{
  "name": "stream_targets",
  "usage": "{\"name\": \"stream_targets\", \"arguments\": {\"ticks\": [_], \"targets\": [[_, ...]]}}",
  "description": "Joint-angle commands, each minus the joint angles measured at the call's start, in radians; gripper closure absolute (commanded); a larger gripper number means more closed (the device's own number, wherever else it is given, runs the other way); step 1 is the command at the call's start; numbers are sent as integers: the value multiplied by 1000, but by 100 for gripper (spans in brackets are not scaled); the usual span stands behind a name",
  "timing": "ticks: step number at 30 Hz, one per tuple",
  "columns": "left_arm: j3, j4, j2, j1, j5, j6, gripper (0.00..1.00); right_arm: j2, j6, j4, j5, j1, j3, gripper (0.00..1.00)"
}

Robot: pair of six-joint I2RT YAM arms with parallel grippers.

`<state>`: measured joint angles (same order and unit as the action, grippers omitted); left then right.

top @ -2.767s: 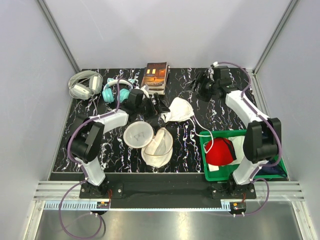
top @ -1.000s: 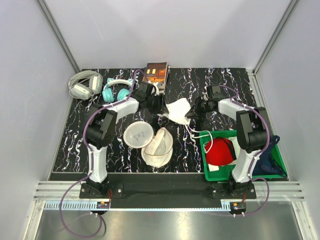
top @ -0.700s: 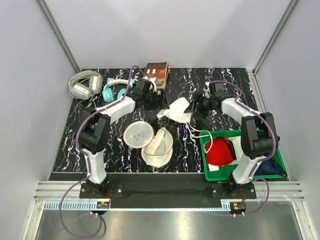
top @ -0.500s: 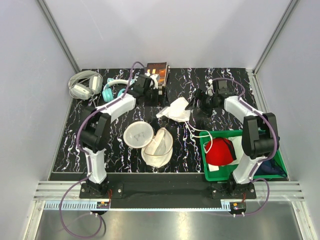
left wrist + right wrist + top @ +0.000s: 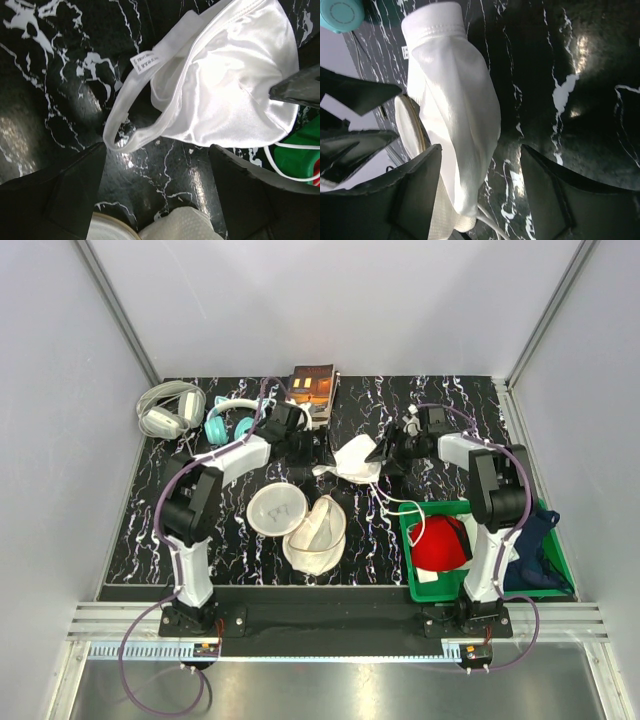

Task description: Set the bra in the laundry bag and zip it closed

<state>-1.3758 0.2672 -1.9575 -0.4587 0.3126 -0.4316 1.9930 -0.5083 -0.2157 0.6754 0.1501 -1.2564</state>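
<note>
The white bra (image 5: 357, 459) lies on the black marbled table between my two grippers, and its thin strap (image 5: 398, 503) trails toward the green bin. My left gripper (image 5: 318, 449) is open just left of it; in the left wrist view the bra (image 5: 225, 90) is ahead of the spread jaws (image 5: 156, 192), untouched. My right gripper (image 5: 386, 454) is open at its right edge; in the right wrist view the bra (image 5: 455, 105) hangs beside the left finger (image 5: 415, 192), not pinched. The laundry bag lies unzipped nearer me, flat face (image 5: 277, 507) beside the mesh half (image 5: 318, 536).
A green bin (image 5: 432, 590) at the right front holds a red cloth (image 5: 441, 543), with a dark blue cloth (image 5: 535, 548) over its right side. White-grey headphones (image 5: 168, 408), teal headphones (image 5: 237, 421) and a book (image 5: 312, 390) sit along the back.
Both grippers have closed a little but do not hold the bra, which still rests on the table. They have moved in closer to it and stay close on either side.
</note>
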Motion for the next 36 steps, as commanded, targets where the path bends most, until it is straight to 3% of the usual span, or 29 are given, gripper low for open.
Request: {"name": "stream_targets", "arguments": {"ticks": [1,5,6,8,13,23,26,36], "targets": [[58,-106,135,0,14,-111,12,30,-101,153,41,37,2,34],[116,-132,219,-6,17,-144,9,64,-166,234,27,58,9,51],[129,-134,261,-6,17,-153,9,67,-205,261,30,59,15,69],[168,-135,302,-9,20,-162,8,50,-225,280,26,58,22,85],[260,-131,434,-24,55,-199,8,-80,-253,283,13,59,64,100],[287,-92,580,-28,158,-242,5,-341,-135,93,65,59,135,100],[276,-92,586,-28,224,-236,1,-399,-92,50,79,59,164,100],[291,-105,552,-40,305,-205,1,-523,-56,19,187,59,218,100]]}}
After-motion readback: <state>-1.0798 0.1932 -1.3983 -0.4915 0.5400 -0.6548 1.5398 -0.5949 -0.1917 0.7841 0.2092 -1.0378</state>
